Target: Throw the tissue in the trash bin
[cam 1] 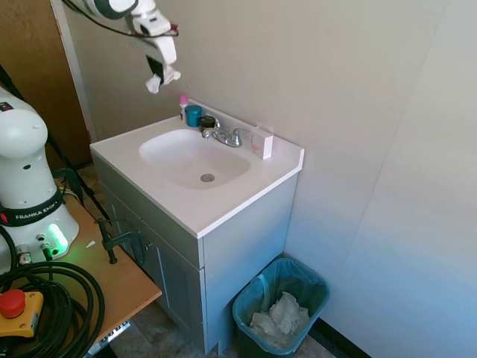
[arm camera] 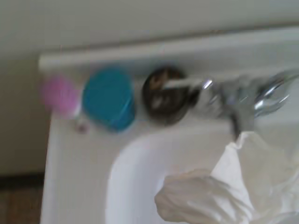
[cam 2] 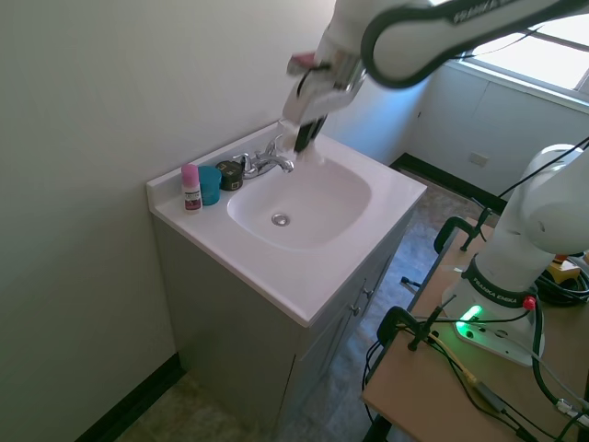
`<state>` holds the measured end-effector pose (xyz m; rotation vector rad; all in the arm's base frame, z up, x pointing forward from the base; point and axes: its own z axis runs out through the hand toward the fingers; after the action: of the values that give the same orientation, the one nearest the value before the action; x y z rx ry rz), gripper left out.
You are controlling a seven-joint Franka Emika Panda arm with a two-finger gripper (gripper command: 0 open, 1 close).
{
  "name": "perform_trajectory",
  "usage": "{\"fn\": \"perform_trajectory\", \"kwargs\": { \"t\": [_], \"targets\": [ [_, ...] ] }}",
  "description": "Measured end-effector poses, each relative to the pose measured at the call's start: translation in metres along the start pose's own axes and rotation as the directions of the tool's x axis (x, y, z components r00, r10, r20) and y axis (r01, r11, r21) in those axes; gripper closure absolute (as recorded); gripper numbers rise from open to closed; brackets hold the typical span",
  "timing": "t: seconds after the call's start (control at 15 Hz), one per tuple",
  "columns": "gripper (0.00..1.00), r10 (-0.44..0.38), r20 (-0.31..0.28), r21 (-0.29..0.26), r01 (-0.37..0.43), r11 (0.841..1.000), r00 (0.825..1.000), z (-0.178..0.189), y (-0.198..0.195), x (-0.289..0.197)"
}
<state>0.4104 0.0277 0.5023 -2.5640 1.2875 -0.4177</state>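
A small white wad of tissue (cam 1: 162, 78) hangs from my gripper (cam 1: 159, 72), which is shut on it high above the back left of the sink (cam 1: 195, 158). The second exterior view shows the gripper (cam 2: 308, 138) over the faucet (cam 2: 267, 162), with the tissue hard to make out against the white basin. The tissue (arm camera: 219, 191) fills the lower right of the wrist view. The trash bin (cam 1: 280, 304), dark with a teal-blue bag, stands on the floor to the right of the vanity, far below the gripper.
Larger white paper wads (cam 1: 280, 316) lie in the bin. A pink-capped bottle (cam 2: 190, 187), a teal cup (cam 2: 210, 184) and a dark round jar (cam 2: 229, 174) line the sink's back edge beside the faucet (cam 1: 227, 136). A white box (cam 1: 261, 142) stands at the counter's back right.
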Motion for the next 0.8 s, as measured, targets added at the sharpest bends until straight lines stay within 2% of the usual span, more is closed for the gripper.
{"fn": "perform_trajectory", "kwargs": {
  "t": [0.07,0.2,0.27,0.4,0.53,0.6,0.67,0.8],
  "targets": [
    [1.00,0.072,-0.027,0.045,-0.071,0.996,0.997,-0.026,0.018,0.040],
    [1.00,0.224,-0.064,0.105,-0.216,0.971,0.973,-0.056,0.064,0.113],
    [1.00,0.302,-0.080,0.126,-0.291,0.949,0.950,-0.062,0.093,0.150],
    [1.00,0.449,-0.115,0.138,-0.434,0.890,0.886,-0.056,0.151,0.212],
    [1.00,0.568,-0.144,0.114,-0.556,0.823,0.811,-0.030,0.203,0.263],
    [1.00,0.607,-0.143,0.089,-0.600,0.795,0.782,-0.010,0.221,0.281],
    [1.00,0.632,-0.132,0.063,-0.629,0.775,0.764,0.013,0.233,0.294],
    [1.00,0.644,-0.115,-0.015,-0.650,0.760,0.756,0.067,0.246,0.313]
  ]
}}
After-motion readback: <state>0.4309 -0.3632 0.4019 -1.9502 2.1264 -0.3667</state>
